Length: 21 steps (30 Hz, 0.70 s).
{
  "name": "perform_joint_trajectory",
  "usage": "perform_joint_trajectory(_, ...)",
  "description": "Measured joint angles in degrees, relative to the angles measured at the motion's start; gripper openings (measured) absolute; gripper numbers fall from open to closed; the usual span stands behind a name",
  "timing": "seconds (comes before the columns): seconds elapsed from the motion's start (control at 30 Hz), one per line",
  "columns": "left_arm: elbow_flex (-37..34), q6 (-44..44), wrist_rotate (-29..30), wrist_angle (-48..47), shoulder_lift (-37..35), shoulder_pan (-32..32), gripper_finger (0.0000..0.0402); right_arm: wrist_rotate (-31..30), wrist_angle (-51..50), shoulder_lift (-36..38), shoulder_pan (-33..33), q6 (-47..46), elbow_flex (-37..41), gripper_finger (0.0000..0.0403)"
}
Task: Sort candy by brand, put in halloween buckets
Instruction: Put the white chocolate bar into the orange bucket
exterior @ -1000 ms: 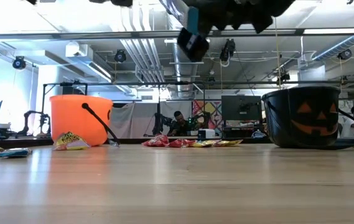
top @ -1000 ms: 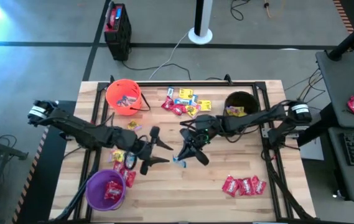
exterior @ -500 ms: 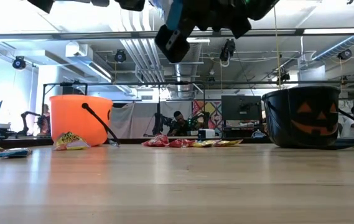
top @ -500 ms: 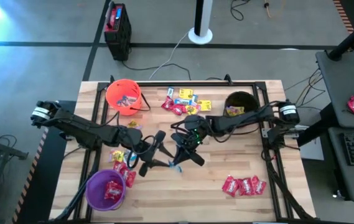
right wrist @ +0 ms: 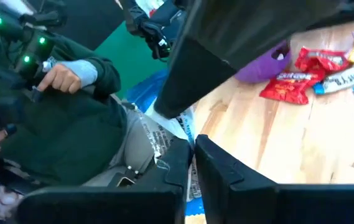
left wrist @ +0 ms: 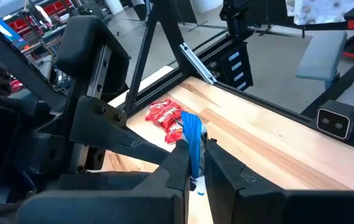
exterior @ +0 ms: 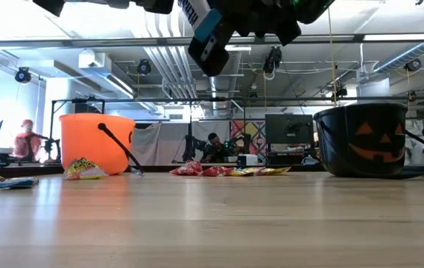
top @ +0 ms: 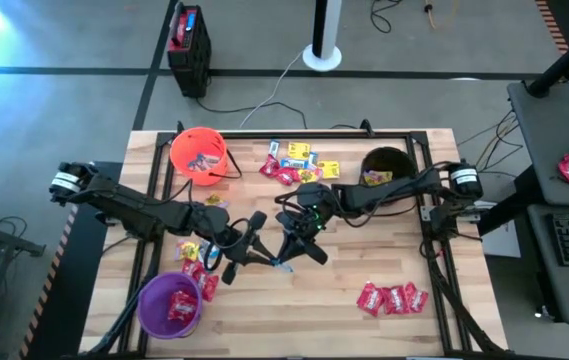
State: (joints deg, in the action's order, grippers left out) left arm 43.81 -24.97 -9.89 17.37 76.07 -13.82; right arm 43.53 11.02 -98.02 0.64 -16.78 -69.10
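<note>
A blue-and-white candy packet (top: 282,266) hangs in the air over the table's middle, and both grippers are shut on it. My left gripper (top: 268,258) comes from the table's left, my right gripper (top: 291,254) from the right, and their tips meet. In the low view the packet (exterior: 199,21) is high above the board. The orange bucket (top: 199,154) stands at the far left, the black bucket (top: 386,166) at the far right, and the purple bucket (top: 171,305) at the near left with red packets inside. My left gripper pinches the packet's blue end (left wrist: 193,135) between its two fingers, coming roughly level from the table's left. The packet stands edge-on in the gap, lifted clear of the table. My right gripper pinches the packet's white printed part (right wrist: 178,132) between its two fingers, coming roughly level from the table's right. The packet is clear of the table, and its far end sits in the other gripper.
A heap of mixed candy (top: 296,164) lies at the far middle. Red packets (top: 392,297) lie at the near right, and a few more packets (top: 196,262) lie beside the purple bucket. A yellow packet (exterior: 83,170) lies by the orange bucket. People are in the room beyond.
My right gripper has carried the packet a little toward the table's left, up to my left gripper. My left gripper's fingers, wide apart a second ago, have shut on the packet. The packet stays clear of the table.
</note>
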Motion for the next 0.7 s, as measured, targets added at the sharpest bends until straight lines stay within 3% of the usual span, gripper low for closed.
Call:
perform_joint_trajectory(0.43,0.0,1.0,2.3,-2.8,-1.9,0.0,0.0003,0.0,-5.5,0.0,-2.5,-2.2,0.0,0.0145)
perform_joint_trajectory(0.6,0.0,2.5,4.9,-8.7,-5.0,0.0,0.0003,-0.5,-10.3,0.4,-4.7,-2.9,0.0,0.0171)
perform_joint_trajectory(0.7,0.0,3.6,7.9,-13.9,-7.8,0.0,0.0002,-4.0,-14.6,1.3,-6.1,-2.8,0.0,0.0176)
